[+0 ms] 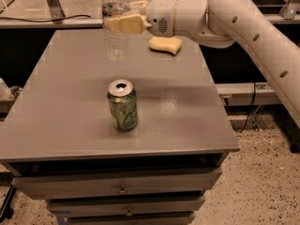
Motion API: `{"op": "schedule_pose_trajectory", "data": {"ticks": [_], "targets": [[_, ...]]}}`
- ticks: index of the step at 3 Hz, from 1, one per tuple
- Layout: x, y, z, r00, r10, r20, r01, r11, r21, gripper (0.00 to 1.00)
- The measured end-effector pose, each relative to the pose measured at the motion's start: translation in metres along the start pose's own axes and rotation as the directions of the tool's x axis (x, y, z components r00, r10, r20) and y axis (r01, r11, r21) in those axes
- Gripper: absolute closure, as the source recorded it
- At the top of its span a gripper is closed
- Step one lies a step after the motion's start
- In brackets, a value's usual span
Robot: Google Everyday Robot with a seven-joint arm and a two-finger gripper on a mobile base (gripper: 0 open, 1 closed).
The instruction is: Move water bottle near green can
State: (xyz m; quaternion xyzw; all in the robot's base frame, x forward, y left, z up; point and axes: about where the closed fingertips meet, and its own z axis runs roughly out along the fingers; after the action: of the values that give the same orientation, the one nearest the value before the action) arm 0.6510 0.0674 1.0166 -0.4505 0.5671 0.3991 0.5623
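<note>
The gripper (118, 22) is pinching the water bottle (116, 45) around its middle, holding it upright at the far end of the table (61, 116), maybe just off it. The green can (123, 106) is standing apart, nearer the front.

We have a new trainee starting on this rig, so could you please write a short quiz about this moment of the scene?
1. True or false: the hand is shut on the water bottle.
2. Fill in: the yellow sponge lies on the ____ half of the table, beyond the green can.
3. Which object stands nearest the table's front edge? A) the water bottle B) the green can C) the yellow sponge

Key: 1 true; 2 far; 3 B.
</note>
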Motion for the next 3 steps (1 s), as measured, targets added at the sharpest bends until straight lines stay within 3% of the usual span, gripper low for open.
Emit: {"op": "schedule_pose_trajectory", "data": {"ticks": [1,3], "targets": [[0.008,0.003,-0.013,0.999,0.004,-0.033,-0.005,1.0,-0.008,1.0],[0.035,0.023,-0.076,0.994,0.072,-0.088,-0.069,0.997,0.034,1.0]]}}
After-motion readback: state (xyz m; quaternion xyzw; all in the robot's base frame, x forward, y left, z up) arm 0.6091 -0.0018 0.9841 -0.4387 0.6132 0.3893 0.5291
